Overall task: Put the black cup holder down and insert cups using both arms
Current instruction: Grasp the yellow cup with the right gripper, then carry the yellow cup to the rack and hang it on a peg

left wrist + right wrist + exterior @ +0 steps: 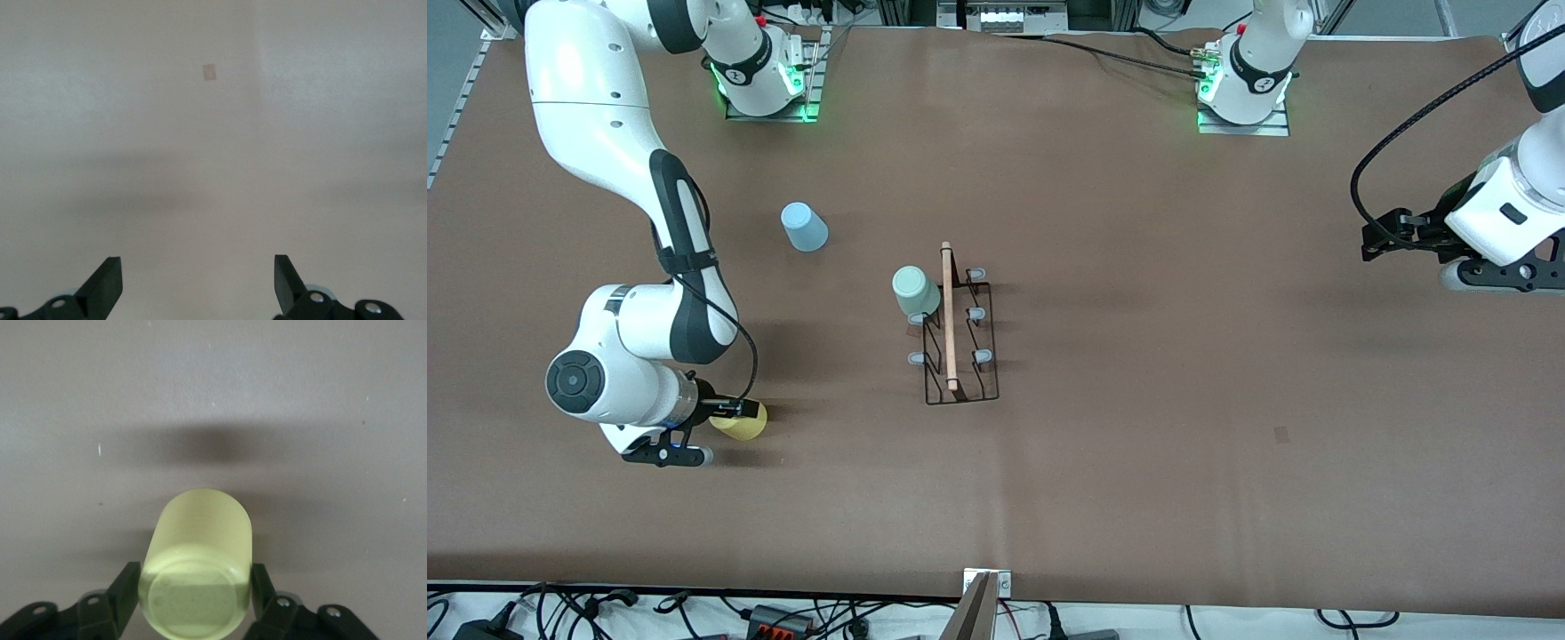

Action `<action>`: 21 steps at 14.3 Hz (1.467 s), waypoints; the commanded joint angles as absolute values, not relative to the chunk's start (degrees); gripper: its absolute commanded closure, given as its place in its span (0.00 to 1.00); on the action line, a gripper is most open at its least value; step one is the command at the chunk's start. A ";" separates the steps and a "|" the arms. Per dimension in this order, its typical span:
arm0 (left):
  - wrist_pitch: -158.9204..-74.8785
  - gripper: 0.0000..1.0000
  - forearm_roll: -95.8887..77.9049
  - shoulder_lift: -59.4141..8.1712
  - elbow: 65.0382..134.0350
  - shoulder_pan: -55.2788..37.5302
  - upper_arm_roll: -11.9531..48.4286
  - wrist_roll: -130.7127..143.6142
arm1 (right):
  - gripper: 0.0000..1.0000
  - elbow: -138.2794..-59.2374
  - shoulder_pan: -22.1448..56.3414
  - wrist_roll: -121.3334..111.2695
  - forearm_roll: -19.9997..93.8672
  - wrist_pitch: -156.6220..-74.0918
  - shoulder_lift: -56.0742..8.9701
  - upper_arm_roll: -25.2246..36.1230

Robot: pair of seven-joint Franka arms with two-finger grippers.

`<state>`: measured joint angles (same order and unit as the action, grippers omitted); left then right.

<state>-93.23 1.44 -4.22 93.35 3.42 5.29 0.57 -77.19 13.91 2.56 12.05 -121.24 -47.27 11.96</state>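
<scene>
The black cup holder (959, 331) stands on the middle of the brown table, its wooden rod on top. A mint green cup (915, 292) sits upside down on one of its pegs at the side toward the right arm. A light blue cup (804, 226) rests on the table nearer the right arm's base. The yellow cup (743, 425) (200, 540) stands upside down, nearer the front camera, toward the right arm's end. My right gripper (740, 411) (197, 587) is closing on it, a finger on each side. My left gripper (1369, 240) (198, 273) waits open over bare table at the left arm's end.
A small tape mark (1281, 434) (209, 72) lies on the table toward the left arm's end. A metal bracket (983, 604) and cables run along the table's front edge. The right arm's elbow (685, 249) hangs over the table near the blue cup.
</scene>
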 commanded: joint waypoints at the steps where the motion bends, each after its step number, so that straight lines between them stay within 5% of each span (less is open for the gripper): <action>1: -93.43 0.00 0.70 -3.25 94.39 3.43 5.36 -0.53 | 0.49 -74.79 13.27 1.67 12.83 -121.90 -48.78 11.43; 5: -93.43 0.00 0.70 -3.25 94.39 3.52 5.36 -0.88 | 0.72 -74.71 13.62 0.62 12.48 -120.33 -47.73 11.43; 10: -93.34 0.00 0.62 -3.25 94.39 3.52 5.36 -0.79 | 0.74 -61.91 19.50 1.14 13.09 -105.49 -45.88 11.25; 21: -93.34 0.00 0.62 -3.25 94.39 3.52 5.27 -0.97 | 0.74 -60.73 31.64 17.66 13.18 -103.10 -41.75 9.67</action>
<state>-93.22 1.43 -4.22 93.43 3.24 5.39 0.52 -60.74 31.90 15.93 12.60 -104.41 -42.62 9.70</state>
